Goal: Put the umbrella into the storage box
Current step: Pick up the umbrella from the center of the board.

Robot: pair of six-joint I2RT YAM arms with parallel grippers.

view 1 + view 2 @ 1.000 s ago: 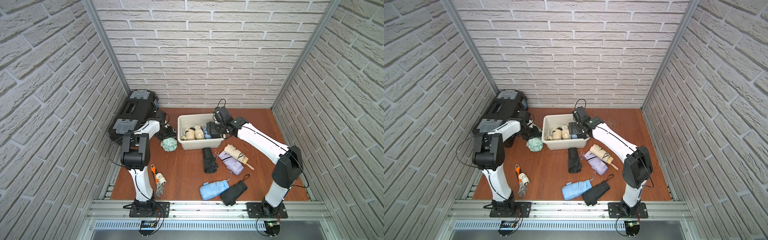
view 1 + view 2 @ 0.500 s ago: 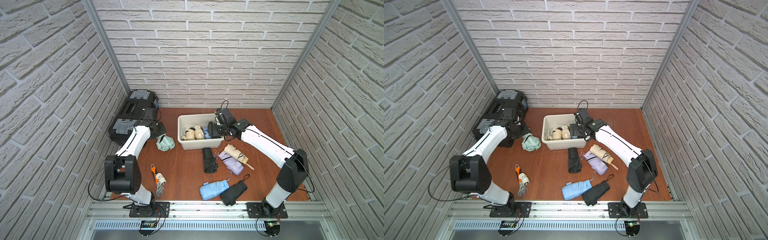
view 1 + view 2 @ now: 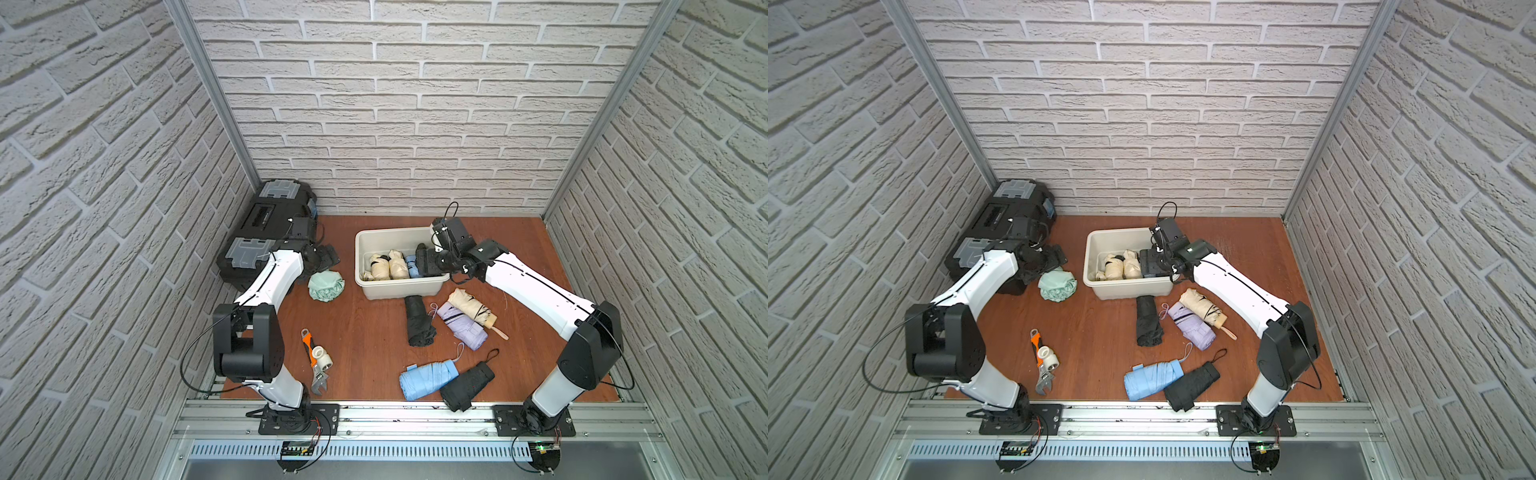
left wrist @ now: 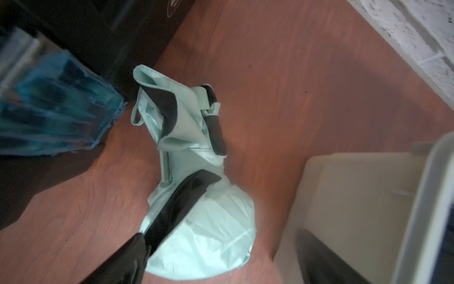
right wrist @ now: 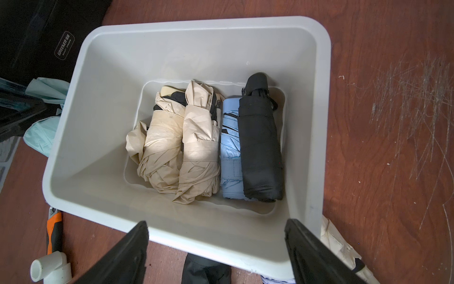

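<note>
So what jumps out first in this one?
The off-white storage box at the back, four folded umbrellas packed side by side inside. Five more umbrellas lie loose on the wooden table in front of it, and a crumpled mint-green umbrella sits beside the black toolbox.

I count ten umbrellas in all. Four are in the box [image 5: 186,32]: a beige umbrella [image 5: 159,147], a second beige umbrella [image 5: 199,147], a blue umbrella [image 5: 229,147] and a black umbrella [image 5: 260,147]. Six are on the floor: one mint umbrella [image 3: 326,286], one lavender umbrella [image 3: 462,327], one more beige one [image 3: 471,307], one more blue one [image 3: 428,379], a black one [image 3: 419,322] and another black one [image 3: 467,384]. By colour that makes three beige, three black, two blue, one mint, one lavender. Besides those I see one box, one toolbox [image 3: 266,224], one wrench [image 3: 307,344] and one pipe fitting [image 3: 322,358].
</note>
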